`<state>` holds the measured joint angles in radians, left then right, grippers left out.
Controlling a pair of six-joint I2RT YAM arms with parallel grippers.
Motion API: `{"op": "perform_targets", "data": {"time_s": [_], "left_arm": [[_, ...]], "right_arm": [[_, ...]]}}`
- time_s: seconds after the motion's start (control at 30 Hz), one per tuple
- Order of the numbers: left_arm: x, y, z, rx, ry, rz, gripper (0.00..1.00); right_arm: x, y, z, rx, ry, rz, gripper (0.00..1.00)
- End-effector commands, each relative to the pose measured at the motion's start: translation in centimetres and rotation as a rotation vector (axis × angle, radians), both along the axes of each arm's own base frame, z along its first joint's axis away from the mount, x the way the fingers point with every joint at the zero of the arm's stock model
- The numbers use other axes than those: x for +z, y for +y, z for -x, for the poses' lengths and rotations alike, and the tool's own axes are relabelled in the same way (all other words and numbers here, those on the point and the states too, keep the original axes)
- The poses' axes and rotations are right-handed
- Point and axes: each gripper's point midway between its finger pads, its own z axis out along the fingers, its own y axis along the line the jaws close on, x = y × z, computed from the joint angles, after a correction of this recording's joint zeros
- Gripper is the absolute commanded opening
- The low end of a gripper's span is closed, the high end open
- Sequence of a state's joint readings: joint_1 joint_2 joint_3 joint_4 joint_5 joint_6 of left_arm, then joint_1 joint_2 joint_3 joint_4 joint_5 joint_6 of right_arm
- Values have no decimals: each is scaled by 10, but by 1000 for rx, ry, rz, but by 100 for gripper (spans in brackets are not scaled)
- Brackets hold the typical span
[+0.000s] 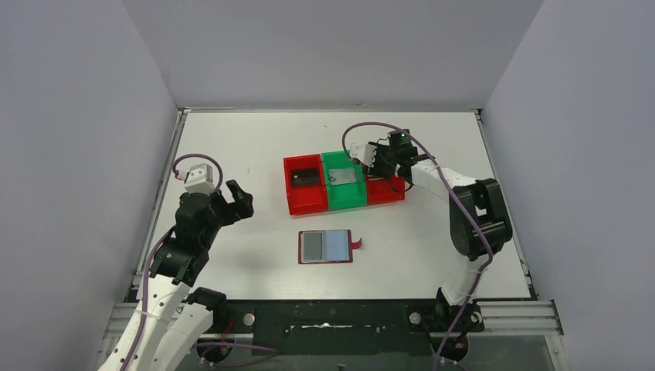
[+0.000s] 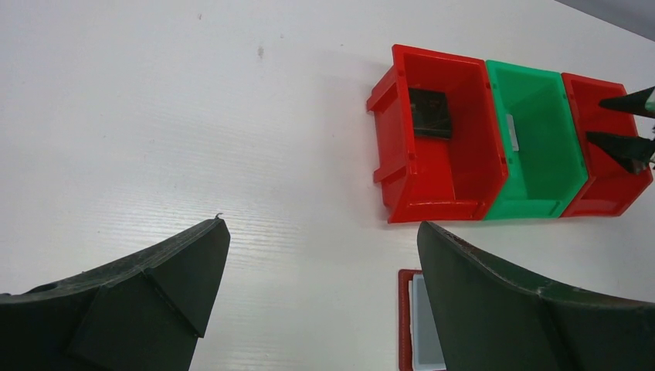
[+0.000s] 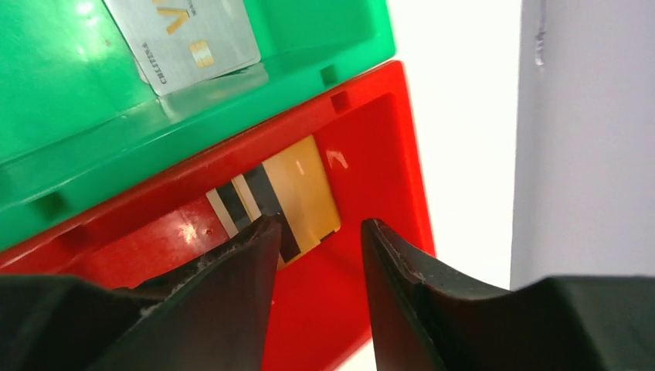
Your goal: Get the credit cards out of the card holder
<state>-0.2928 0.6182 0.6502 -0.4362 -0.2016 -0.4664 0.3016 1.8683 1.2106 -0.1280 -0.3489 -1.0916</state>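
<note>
The card holder [image 1: 326,246] lies open and flat on the table, dark red with pale blue-grey sleeves; its left edge shows in the left wrist view [image 2: 404,317]. A gold-yellow credit card [image 3: 305,193] lies in the right red bin [image 3: 363,294], under my right gripper [image 3: 318,224], whose jaws stand apart with nothing between them. A silvery card [image 3: 193,39] lies in the green bin [image 1: 344,197]. A dark card [image 2: 429,113] rests in the left red bin [image 2: 456,182]. My left gripper [image 2: 323,224] hangs wide open above bare table, left of the card holder.
The three bins stand side by side in a row behind the card holder. The right arm [image 1: 463,193] reaches in from the right over the row. Grey walls enclose the white table on three sides.
</note>
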Motion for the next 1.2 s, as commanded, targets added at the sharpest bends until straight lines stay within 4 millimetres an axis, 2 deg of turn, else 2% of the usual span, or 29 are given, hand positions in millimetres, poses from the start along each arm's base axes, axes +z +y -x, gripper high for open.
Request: {"op": "perform_targets", "data": {"time_s": [0.0,0.17,0.27,0.37,0.47,0.6,0.67,0.77,0.9,1.03,1.17], "left_arm": [[20,-4,-8,-20,-77,15,95],[19,-6,-8,-29,-73,17,95],[19,-6,-8,-27,-71,18,95],[20,-5,-8,-23,-74,19,95],[20,-4,-8,-16,-77,18,95],[19,0,-7,4,-74,13,95],[20,1,-7,14,-74,12,95],[21,4,-6,28,-79,13,96],[22,4,-6,29,-85,17,96],[22,4,-7,27,-83,16,96],[21,4,-7,32,-80,14,96]], "right_arm": [[72,10,5,7,-130,-138,45],[111,9,20,-67,-191,-276,45],[153,14,37,-165,-228,-507,50],[181,21,60,-306,-178,-772,56],[185,34,89,-450,-45,-984,61],[170,33,116,-669,142,-1126,71],[159,19,122,-829,229,-1162,80],[138,-14,130,-1081,285,-1192,98],[123,-40,144,-1219,298,-1340,98],[97,-38,155,-1279,383,-1289,98],[78,-15,169,-1275,491,-1253,98]]}}
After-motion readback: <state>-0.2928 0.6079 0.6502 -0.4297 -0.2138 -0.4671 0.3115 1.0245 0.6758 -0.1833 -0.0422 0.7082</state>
